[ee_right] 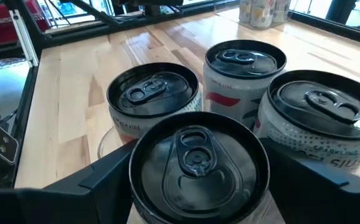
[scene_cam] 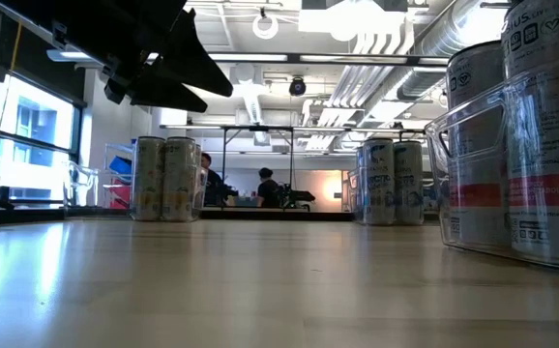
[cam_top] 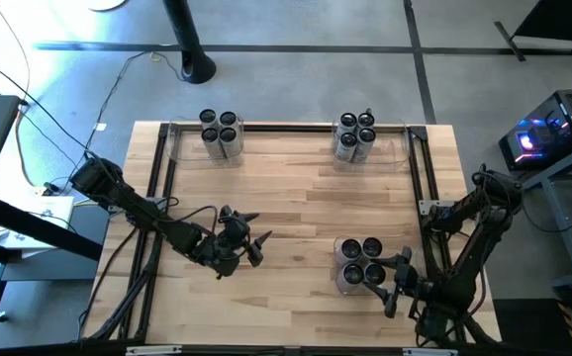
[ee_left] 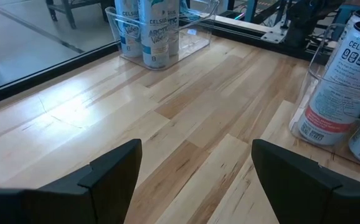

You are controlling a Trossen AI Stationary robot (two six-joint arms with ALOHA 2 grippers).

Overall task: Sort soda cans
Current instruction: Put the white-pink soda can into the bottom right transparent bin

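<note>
Soda cans stand upright in three groups of four, each group in a clear bin: far left (cam_top: 219, 132), far right (cam_top: 355, 135) and near right (cam_top: 362, 260). My right gripper (cam_top: 395, 278) is at the near-right group, open. Its fingers stand on either side of the nearest can (ee_right: 198, 158), just below that can's dark top. My left gripper (cam_top: 249, 240) hangs open above bare wood left of the table's middle, with nothing between its fingers (ee_left: 114, 168). From there the near-right cans (ee_left: 339, 87) show off to one side. My right gripper's fingers (ee_right: 99, 177) flank the upper wall of the nearest can, coming level with a slight downward slant from the table's near right side. The can stands upright in the bin among the other three. Whether a finger touches the can, I cannot tell.
The clear bin walls (scene_cam: 454, 164) rise around the near-right cans. A black frame rail (cam_top: 420, 168) runs along the table's right side and another (cam_top: 157, 188) along its left. Open wood (cam_top: 296, 198) lies between the three groups.
</note>
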